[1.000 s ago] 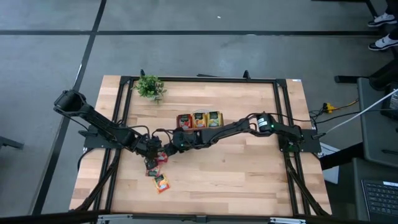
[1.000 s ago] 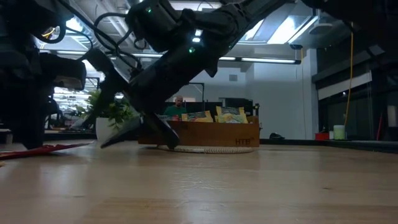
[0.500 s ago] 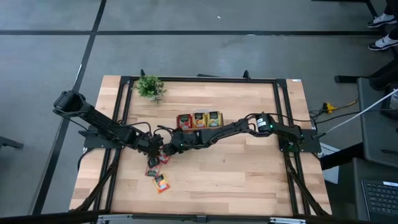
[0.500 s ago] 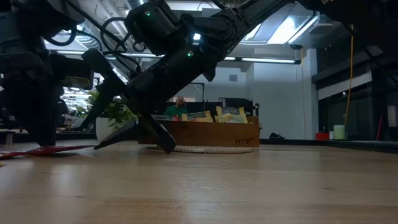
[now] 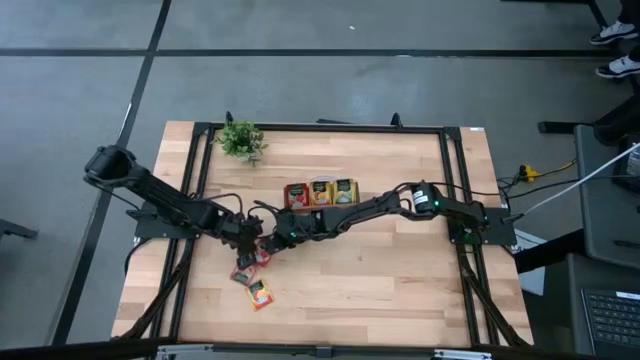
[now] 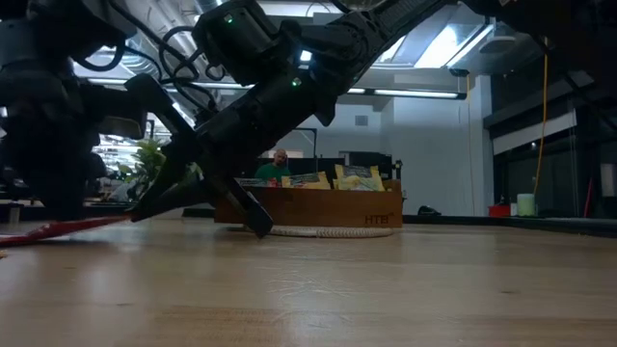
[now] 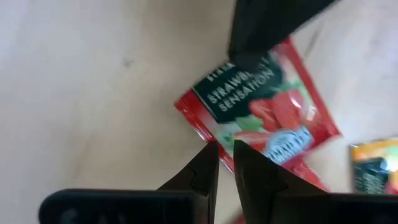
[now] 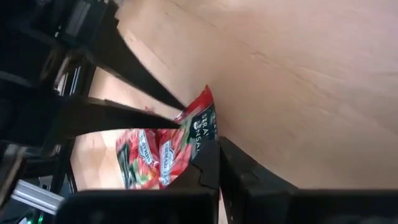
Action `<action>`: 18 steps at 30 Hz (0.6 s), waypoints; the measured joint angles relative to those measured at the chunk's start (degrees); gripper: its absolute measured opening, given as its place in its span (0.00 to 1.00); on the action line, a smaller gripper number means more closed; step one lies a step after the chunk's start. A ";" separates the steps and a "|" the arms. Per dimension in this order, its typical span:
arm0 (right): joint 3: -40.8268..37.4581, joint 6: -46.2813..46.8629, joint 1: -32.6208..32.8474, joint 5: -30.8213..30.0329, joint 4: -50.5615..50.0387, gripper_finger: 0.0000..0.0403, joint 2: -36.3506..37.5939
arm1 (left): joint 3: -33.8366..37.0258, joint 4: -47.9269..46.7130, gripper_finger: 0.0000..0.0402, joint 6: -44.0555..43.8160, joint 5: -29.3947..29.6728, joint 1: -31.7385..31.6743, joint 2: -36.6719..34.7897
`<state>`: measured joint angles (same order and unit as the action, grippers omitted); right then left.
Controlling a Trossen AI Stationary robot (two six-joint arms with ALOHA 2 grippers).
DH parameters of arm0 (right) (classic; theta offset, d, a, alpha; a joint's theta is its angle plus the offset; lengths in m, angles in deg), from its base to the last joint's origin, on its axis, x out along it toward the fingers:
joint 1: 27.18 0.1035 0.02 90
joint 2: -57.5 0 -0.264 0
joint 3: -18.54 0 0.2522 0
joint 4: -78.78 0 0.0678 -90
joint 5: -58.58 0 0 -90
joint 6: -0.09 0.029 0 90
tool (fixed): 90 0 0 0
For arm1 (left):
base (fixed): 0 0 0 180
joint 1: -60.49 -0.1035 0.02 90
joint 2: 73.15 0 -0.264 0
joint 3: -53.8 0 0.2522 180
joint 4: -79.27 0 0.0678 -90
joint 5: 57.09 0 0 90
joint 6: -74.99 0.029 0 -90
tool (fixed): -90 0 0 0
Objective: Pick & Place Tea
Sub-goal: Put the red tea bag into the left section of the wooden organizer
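A red strawberry tea sachet (image 7: 267, 112) sits low at the table's left middle (image 5: 262, 254), with both grippers on it. My left gripper (image 7: 225, 152) reaches it from the table's left (image 5: 249, 239) and is shut on its edge. My right gripper (image 8: 219, 152), stretched far across from the right (image 5: 267, 241), is shut on the opposite end. Two more sachets, one (image 5: 243, 275) and an orange one (image 5: 260, 294), lie flat on the wood nearer the front edge. My left gripper pinches the red sachet's side edge (image 7: 210, 135) near a corner between its two fingers, slanting down from the table's left. My right gripper pinches the sachet's label end (image 8: 202, 127) between its two fingers, slanting down from the right. The sachet slants slightly, its left end (image 6: 24, 234) lowest.
The brown wooden tray (image 5: 320, 205) with sachets in three compartments stands just beyond the grippers, its long wall (image 6: 328, 207) facing the low view. A small potted plant (image 5: 241, 139) stands at the far left. Bare wood stretches to the right and near the front edge.
My right gripper has shut on the red sachet's end, after standing open around it. The sachet's end by that gripper has tipped up a little from the table.
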<state>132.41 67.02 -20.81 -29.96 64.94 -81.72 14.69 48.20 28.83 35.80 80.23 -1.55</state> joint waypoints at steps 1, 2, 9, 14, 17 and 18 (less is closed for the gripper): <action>-0.04 -0.22 0.00 0.12 -0.17 0.01 0.11 | -0.01 -0.04 0.11 -0.15 -0.79 0.01 -0.48; -0.08 -0.94 0.00 0.23 -0.11 0.01 0.14 | -0.01 -0.18 0.11 -0.54 -1.54 0.03 -1.13; 3.50 -7.67 -0.09 1.86 -3.62 0.01 1.03 | -0.03 -0.94 0.11 -2.17 -2.62 -0.01 -9.79; 12.16 -16.43 -0.09 4.65 -16.36 0.00 1.34 | -0.08 -1.49 0.11 -2.63 -2.71 -0.01 -18.04; 17.77 -22.32 -0.11 4.38 -25.84 0.00 1.43 | -0.10 -1.56 0.11 -2.61 -2.69 -0.01 -22.89; 19.58 -24.00 -0.11 4.28 -29.49 0.00 1.45 | -0.10 -1.78 0.11 -2.56 -2.65 -0.01 -24.47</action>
<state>151.98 43.02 -20.92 -25.69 35.45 -80.28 14.59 46.42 26.27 33.15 80.22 -26.02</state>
